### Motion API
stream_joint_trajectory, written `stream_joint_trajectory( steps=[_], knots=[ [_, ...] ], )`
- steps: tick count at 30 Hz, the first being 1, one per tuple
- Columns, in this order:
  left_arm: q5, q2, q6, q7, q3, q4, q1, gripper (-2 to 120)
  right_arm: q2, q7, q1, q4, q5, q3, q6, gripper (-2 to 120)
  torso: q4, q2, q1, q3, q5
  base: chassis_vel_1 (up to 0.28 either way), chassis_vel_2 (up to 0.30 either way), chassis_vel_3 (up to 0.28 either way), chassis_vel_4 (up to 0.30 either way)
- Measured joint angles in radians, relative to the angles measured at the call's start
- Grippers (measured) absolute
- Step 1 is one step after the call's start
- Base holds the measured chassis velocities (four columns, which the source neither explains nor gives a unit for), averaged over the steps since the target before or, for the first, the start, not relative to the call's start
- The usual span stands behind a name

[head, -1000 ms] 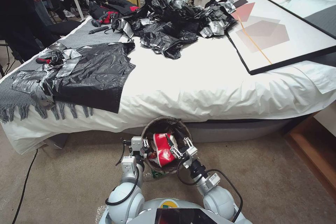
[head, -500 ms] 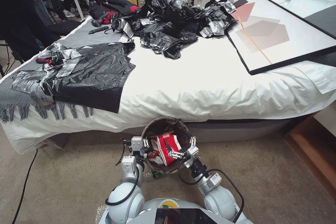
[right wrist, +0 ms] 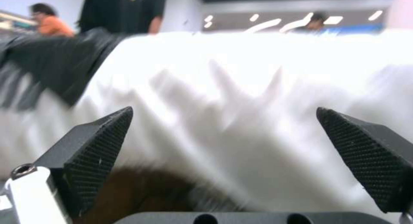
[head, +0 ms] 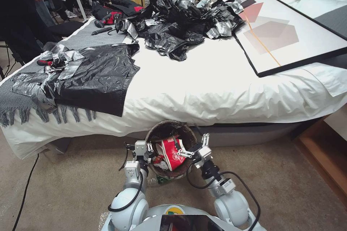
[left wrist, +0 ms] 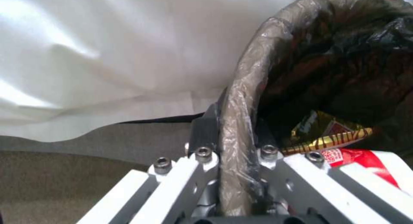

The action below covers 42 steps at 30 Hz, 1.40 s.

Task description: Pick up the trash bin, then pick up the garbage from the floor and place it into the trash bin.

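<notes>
The trash bin (head: 170, 130) stands on the floor (head: 274, 184) against the bed's foot, its brown-black liner folded over the rim. My left gripper (head: 146, 148) is shut on the near left rim, and the left wrist view shows the rim (left wrist: 236, 120) pinched between the fingers. Inside lie a red-and-white paper cup (head: 172, 153) and a yellow snack wrapper (left wrist: 327, 133). My right gripper (head: 193, 146) hangs open at the bin's right rim, its pads (right wrist: 96, 143) wide apart with nothing between them. A green-labelled bottle (head: 159, 179) lies on the carpet under the bin.
The bed (head: 224, 90) with a white sheet blocks the way ahead. It carries black plastic bags (head: 180, 21) and a framed picture (head: 289, 32). A wooden ledge (head: 321, 151) borders the right side. A black cable (head: 25, 191) runs over the carpet at left.
My right gripper let go of the red-and-white cup over the bin and opened wide. The cup settled on its side inside. The left gripper kept its hold.
</notes>
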State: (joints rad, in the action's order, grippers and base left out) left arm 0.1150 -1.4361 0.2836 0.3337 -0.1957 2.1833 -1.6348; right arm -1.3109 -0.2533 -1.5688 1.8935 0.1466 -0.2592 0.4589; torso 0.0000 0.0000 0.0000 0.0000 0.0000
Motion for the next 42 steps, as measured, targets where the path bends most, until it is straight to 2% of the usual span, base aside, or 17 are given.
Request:
stream_joint_trajectory(
  steps=[7, 8, 11, 12, 14, 19, 22, 42],
  knots=[
    [0.000, 0.000, 0.000, 0.000, -0.003, 0.000, 0.000, 3, -0.008, 0.007, -0.008, 0.032, -0.040, -0.015, 0.024, 100, 0.0000, 0.000, 0.000, 0.000, 0.0000, 0.000, 0.000, 0.000, 0.000],
    [0.000, -0.001, 0.000, -0.001, -0.006, 0.000, -0.001, 3, -0.020, 0.047, -0.026, 0.094, -0.097, -0.041, 0.042, 100, 0.0000, 0.000, 0.000, 0.000, 0.0001, 0.000, 0.000, 0.000, 0.000],
    [0.000, -0.001, 0.000, -0.001, -0.010, 0.000, -0.003, 3, -0.039, 0.131, -0.073, 0.189, -0.147, -0.074, 0.041, 100, 0.0000, 0.000, 0.000, 0.000, 0.0001, 0.000, 0.000, 0.000, 0.000],
    [0.000, -0.001, 0.000, -0.001, -0.010, 0.000, -0.003, 3, -0.039, 0.131, -0.073, 0.189, -0.147, -0.074, 0.041, 100, 0.0000, 0.000, 0.000, 0.000, 0.0001, 0.000, 0.000, 0.000, 0.000],
    [-0.001, -0.001, -0.001, -0.001, -0.011, 0.000, -0.005, 3, -0.054, 0.205, -0.115, 0.237, -0.158, -0.098, 0.031, 100, -0.0003, 0.000, 0.000, 0.000, -0.0001, 0.000, 0.000, 0.000, 0.000],
    [-0.003, 0.001, -0.002, -0.002, -0.012, 0.003, -0.008, 3, -0.078, 0.327, -0.184, 0.221, -0.184, -0.176, 0.062, 100, 0.0000, 0.000, 0.000, 0.000, 0.0000, 0.000, 0.000, 0.000, 0.000],
    [-0.003, 0.001, -0.002, -0.001, -0.011, 0.003, -0.009, 3, -0.084, 0.352, -0.203, 0.187, -0.182, -0.205, 0.079, 100, 0.0000, 0.000, 0.000, 0.000, 0.0001, 0.000, 0.000, 0.000, 0.000],
    [-0.005, 0.003, -0.005, -0.002, -0.009, 0.009, -0.011, 3, -0.079, 0.344, -0.157, 0.144, -0.142, -0.197, 0.044, 100, 0.0000, 0.000, 0.000, 0.000, 0.0000, 0.020, 0.019, 0.019, 0.015]
  ],
)
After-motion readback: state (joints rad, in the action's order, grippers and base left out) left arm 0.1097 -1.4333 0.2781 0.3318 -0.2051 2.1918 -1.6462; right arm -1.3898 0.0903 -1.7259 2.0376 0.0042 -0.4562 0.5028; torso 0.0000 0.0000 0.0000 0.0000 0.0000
